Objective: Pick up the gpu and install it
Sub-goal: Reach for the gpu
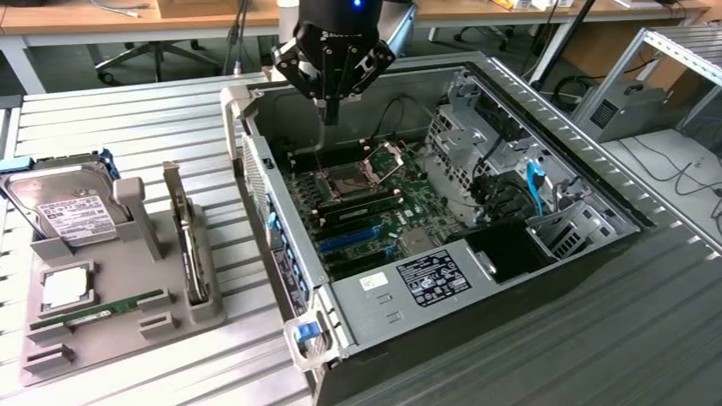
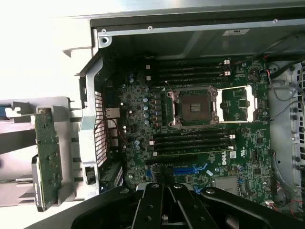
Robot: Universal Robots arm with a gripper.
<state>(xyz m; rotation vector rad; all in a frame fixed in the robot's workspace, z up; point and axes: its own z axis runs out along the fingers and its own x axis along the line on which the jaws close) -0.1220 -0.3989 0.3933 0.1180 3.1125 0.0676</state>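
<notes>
While my pincer point(image 1: 328, 112) hangs over the open case point(image 1: 253, 156), its two fingers are pressed tight together with nothing between them; it is closed and empty. In the exterior view it sits above the far end of the motherboard point(image 1: 373, 211), close to the socket point(image 1: 344, 179) (whose metal lid is swung open); it touches nothing that I can see. In the wrist view the fingers point(image 2: 151, 200) meet in a dark wedge over the board's blue slots point(image 2: 190, 169), with the socket point(image 2: 193, 107) between two banks of black memory slots.

The gpu point(image 1: 186, 245) is not in the case; it stands on its long edge in a groove of the grey rack point(image 1: 209, 317), which lies on the slatted table point(image 1: 135, 127) on the exterior view's left, just beside the case wall and well apart from my pincer. In the wrist view the gpu point(image 2: 47, 157) shows a greenish face dotted with small parts, outside the perforated case wall point(image 2: 100, 126).

The same rack holds a hard drive point(image 1: 70, 211) leaning at its far end, white label up; a RAM stick point(image 1: 96, 311) lies flat near its front.
</notes>
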